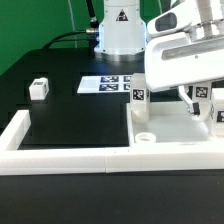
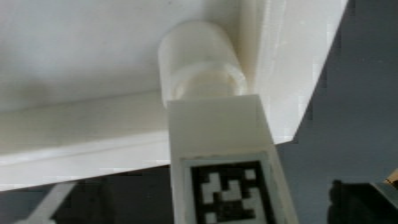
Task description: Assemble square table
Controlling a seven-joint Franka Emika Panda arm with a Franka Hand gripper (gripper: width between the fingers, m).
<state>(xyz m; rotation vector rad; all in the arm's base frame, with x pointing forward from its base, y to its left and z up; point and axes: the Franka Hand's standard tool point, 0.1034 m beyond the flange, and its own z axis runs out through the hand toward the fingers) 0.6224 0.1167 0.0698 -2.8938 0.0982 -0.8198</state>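
Nearest us, the low fence (image 1: 60, 152) bounds the table (image 1: 70, 115); beyond it the square table (image 1: 175, 132) lies at right. Leg-fitting step: a leg (image 2: 222, 130) stands in its corner, and the claw (image 1: 190, 93) seems open. Next, we judge, it should grip the same leg again to screw it in further.

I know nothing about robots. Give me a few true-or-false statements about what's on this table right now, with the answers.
1. A small white leg lies alone on the black table, at the exterior view's left. True.
2. The square tabletop is at the exterior view's left. False: it is at the right.
3. A tagged leg stands upright on the square tabletop. True.
4. The marker board rests on the square tabletop. False: it lies on the black table itself.
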